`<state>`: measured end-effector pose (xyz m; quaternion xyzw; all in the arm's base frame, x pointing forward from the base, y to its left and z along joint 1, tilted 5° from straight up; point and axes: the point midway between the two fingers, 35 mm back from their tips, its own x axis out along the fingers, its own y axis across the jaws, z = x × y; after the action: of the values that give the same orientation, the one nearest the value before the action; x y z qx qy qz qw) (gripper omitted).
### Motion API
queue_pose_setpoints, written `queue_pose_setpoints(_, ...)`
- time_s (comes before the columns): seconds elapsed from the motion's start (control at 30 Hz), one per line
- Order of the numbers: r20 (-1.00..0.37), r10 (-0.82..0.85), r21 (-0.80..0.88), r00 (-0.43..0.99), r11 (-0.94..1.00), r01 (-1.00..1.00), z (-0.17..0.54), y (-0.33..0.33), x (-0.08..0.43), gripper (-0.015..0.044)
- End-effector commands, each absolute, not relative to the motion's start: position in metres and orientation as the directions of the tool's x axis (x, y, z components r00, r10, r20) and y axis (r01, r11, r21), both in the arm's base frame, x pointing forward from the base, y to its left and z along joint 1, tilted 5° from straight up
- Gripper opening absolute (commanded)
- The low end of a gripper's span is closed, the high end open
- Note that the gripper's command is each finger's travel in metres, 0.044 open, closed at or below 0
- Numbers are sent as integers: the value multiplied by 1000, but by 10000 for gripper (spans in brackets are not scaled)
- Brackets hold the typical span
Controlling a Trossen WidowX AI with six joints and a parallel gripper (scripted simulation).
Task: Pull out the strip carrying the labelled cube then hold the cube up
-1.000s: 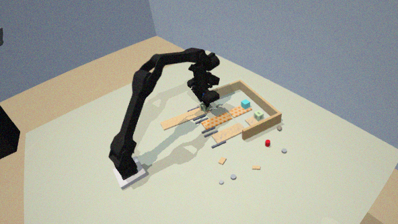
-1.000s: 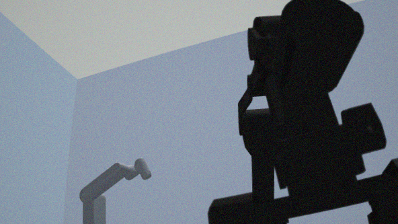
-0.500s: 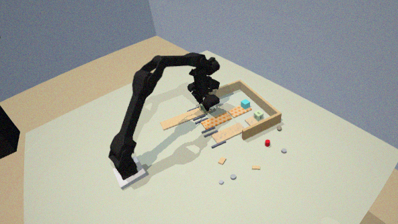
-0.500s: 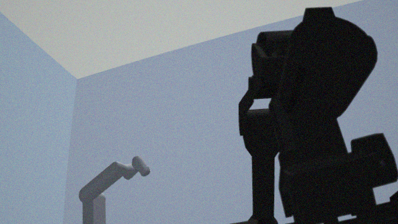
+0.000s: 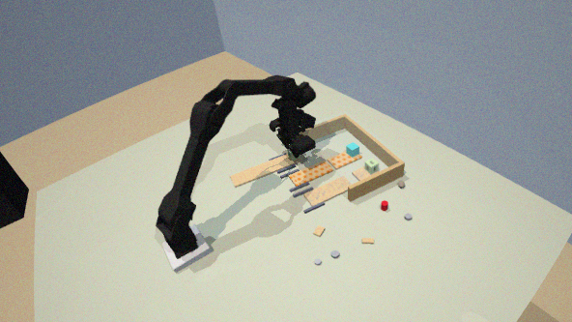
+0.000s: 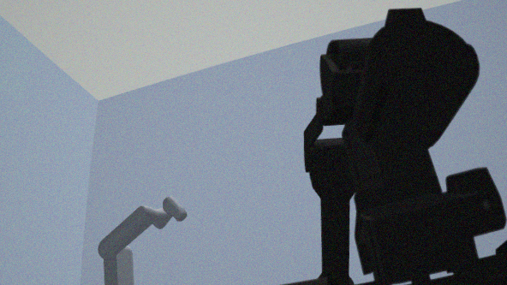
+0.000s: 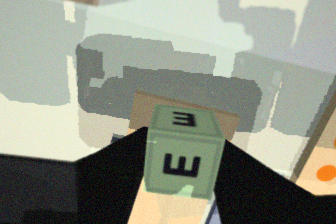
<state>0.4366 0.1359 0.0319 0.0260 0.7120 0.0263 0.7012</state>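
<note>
Wrist view: claw (image 7: 180,139) clamped on the green E cube (image 7: 183,162), which sits near the end of the long plain strip (image 7: 161,212); best lift straight up, grip level. Top view: plain strip (image 5: 258,171) lies drawn out, clear of the spotted strip (image 5: 311,173).

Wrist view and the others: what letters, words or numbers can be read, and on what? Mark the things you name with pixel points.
"E" on the near side of the green cube (image 7: 183,159), between the gripper's (image 7: 185,136) (image 5: 296,157) fingers.
"E" again, on its top.
A dark mark on the pale green cube (image 5: 371,165) in the frame is too small to read.
</note>
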Motion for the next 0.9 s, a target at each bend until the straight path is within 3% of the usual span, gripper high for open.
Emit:
queue_pose_setpoints(0.0, -997, 73, 73, -17, 997, 1, 38, 133, 430, 0)
queue_pose_setpoints(0.87, -997, 70, 70, -23, 998, 4, 74, 107, 358, 0)
